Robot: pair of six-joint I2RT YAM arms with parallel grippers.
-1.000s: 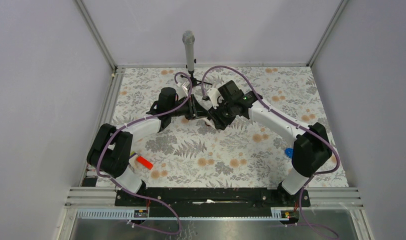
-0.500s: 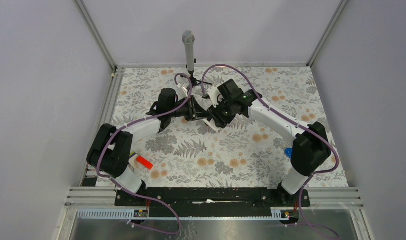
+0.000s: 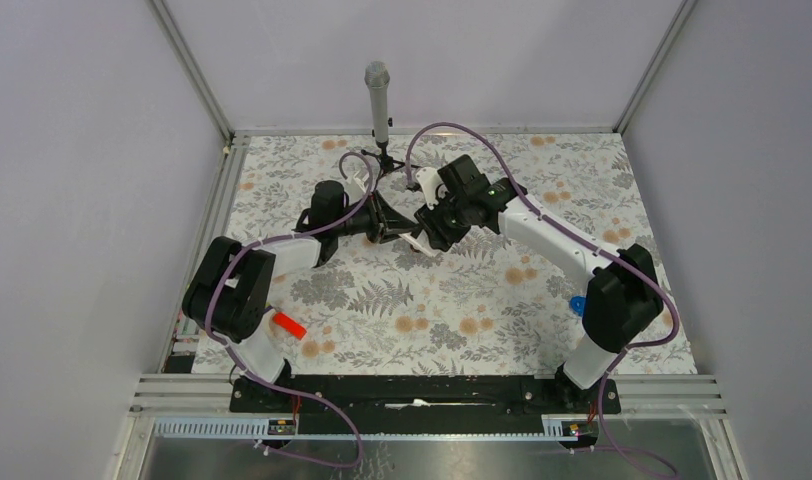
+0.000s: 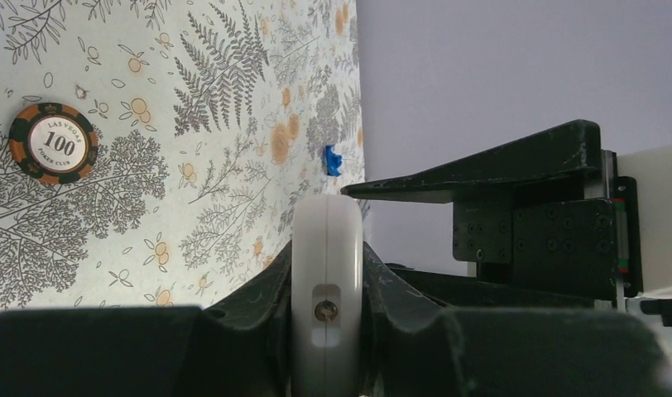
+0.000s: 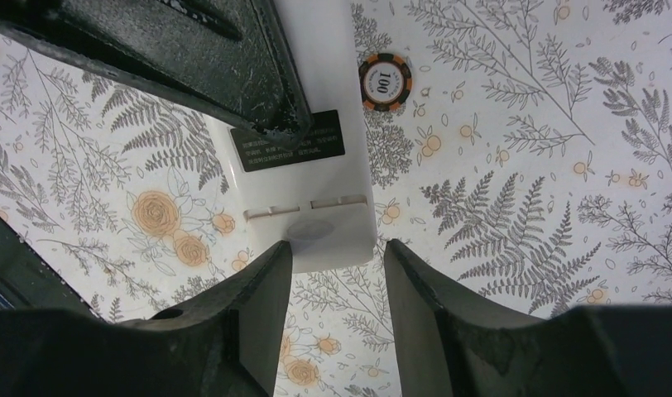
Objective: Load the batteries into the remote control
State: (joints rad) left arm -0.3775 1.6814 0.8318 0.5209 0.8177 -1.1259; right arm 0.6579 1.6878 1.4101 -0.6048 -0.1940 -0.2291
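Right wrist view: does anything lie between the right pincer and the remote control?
Nothing. The right wrist view shows the remote control's white end sitting inside the open right pincer, with only floral table cover visible in the narrow gap.

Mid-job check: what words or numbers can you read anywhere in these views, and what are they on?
"LAS VEGAS POKER CLUB" and "100": on the poker chip, left wrist view.
"100": the same chip, right wrist view; its small lettering is blurred there.
Black label on the white back of the remote control: pale print, too small to read.
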